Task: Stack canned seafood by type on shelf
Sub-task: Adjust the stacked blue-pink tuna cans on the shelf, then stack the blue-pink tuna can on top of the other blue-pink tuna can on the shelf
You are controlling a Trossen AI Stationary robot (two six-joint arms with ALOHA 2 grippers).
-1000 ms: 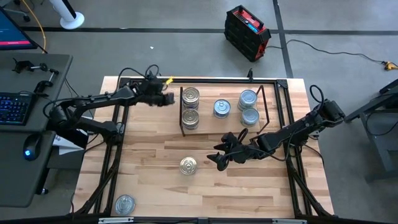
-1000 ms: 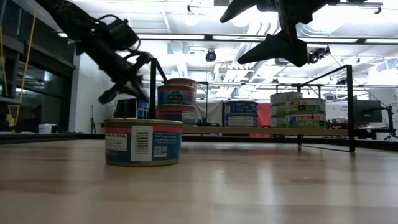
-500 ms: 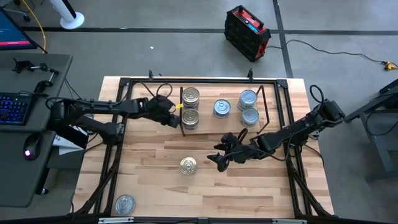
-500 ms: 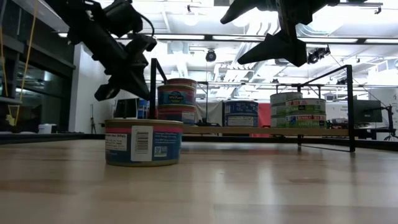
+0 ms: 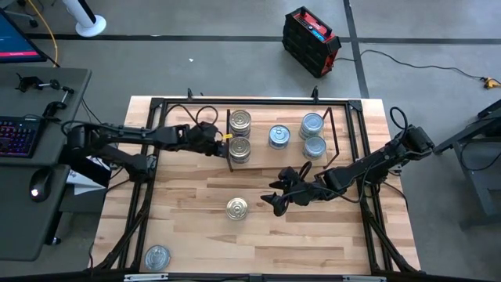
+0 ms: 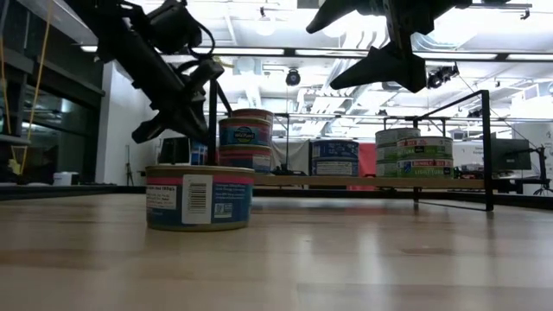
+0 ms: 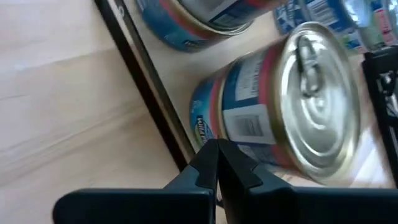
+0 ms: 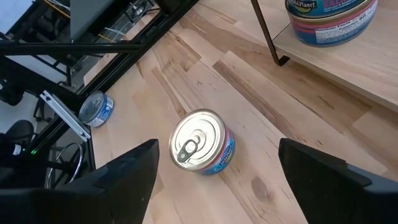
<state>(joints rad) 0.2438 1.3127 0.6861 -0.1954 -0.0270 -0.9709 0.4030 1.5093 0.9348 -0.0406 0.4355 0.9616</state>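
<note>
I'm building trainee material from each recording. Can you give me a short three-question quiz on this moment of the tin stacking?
1. True or false: the right gripper is shut on a tin.
2. How many tins stand on the tabletop, off the shelf? A one, B two, C four.
3. Fill in: the ___ gripper is right beside the shelf's end bracket.
Key: 1 false, its jaws are open above the table. 2 B, a gold-lidded tin and a silver-lidded tin. 3 left: the left gripper, jaws shut.
</note>
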